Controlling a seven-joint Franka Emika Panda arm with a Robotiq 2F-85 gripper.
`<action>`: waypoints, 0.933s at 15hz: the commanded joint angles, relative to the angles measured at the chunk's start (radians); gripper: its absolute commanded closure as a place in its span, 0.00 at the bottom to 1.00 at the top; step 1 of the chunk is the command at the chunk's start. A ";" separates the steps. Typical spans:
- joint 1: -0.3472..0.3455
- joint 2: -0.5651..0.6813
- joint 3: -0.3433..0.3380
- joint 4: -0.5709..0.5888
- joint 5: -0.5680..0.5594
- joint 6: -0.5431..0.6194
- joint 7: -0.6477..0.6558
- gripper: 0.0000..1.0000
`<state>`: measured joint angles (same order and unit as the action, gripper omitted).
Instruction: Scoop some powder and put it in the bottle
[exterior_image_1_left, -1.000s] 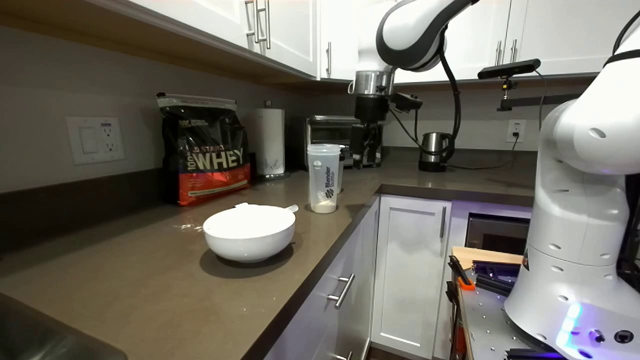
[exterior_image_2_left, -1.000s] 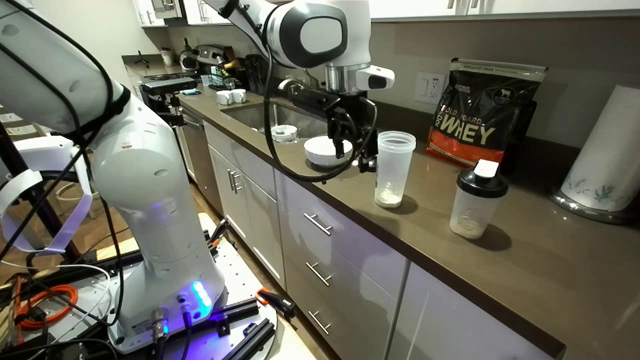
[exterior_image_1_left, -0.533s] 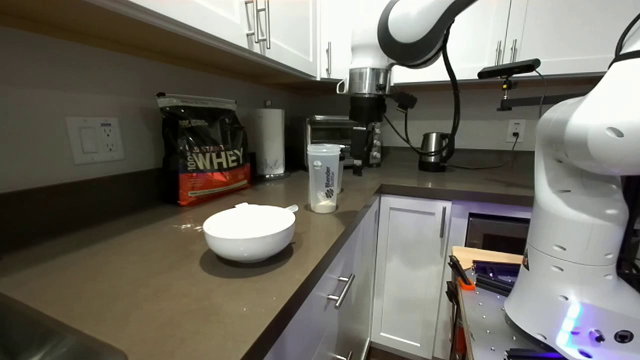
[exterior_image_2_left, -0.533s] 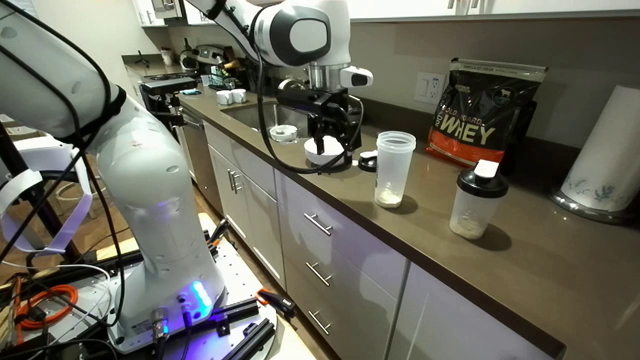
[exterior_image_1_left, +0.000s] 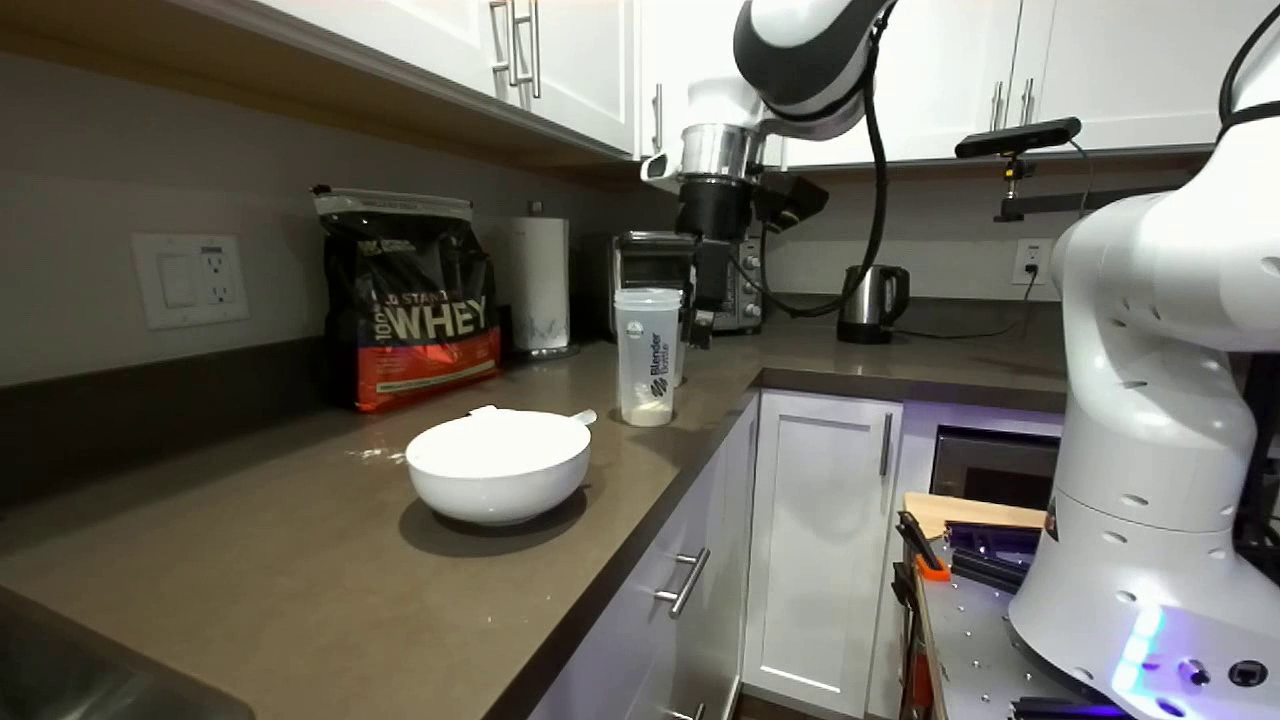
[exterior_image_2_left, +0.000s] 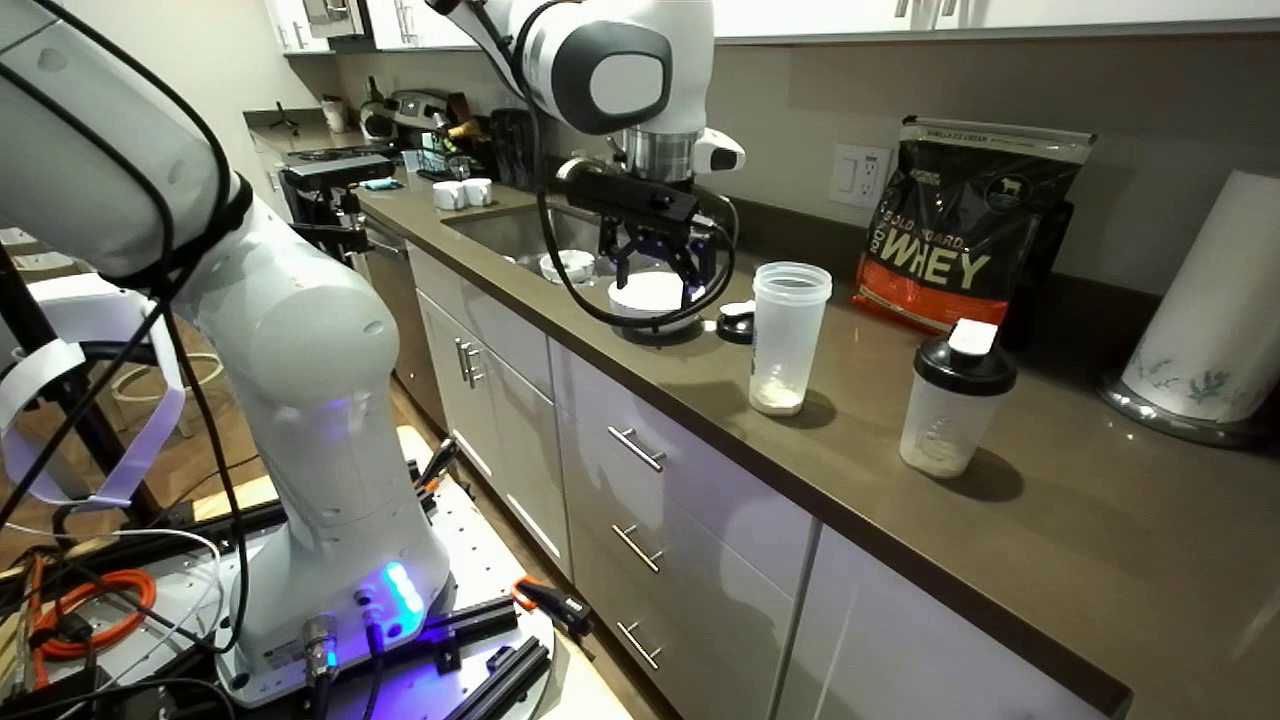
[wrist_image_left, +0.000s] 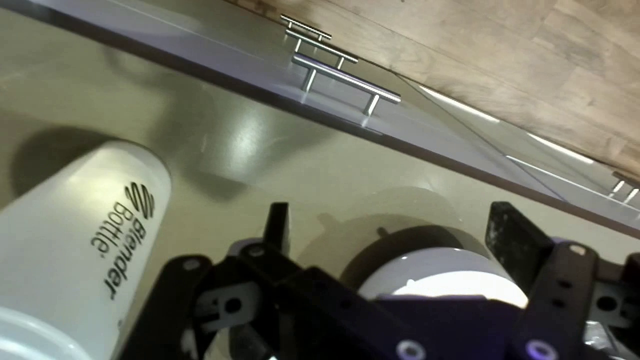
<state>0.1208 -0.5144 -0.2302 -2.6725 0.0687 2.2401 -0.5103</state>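
While my black two-fingered gripper (wrist_image_left: 392, 220) is hanging above the brown countertop (exterior_image_1_left: 300, 570), parted wide and holding nothing, the round white bowl (exterior_image_1_left: 500, 490) is showing past it in the wrist view, glare hiding its contents. I'm judging the pale translucent tab (exterior_image_1_left: 585, 416) jutting past its rim to be the scoop's handle, so I'm planning to straddle it squarely and pinch firmly without tipping the bowl, clearing the tall translucent plastic bottle (exterior_image_1_left: 646, 350) near it, where a little off-white powder (exterior_image_1_left: 648, 413) is lying.

Glare bleaches the inside of the bowl (exterior_image_1_left: 498, 490).
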 joint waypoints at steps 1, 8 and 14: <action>0.065 0.117 -0.049 0.092 0.105 -0.020 -0.195 0.00; 0.051 0.290 0.007 0.212 0.200 -0.076 -0.380 0.00; 0.013 0.360 0.094 0.263 0.163 -0.059 -0.355 0.00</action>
<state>0.1726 -0.1952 -0.1825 -2.4505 0.2348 2.1864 -0.8522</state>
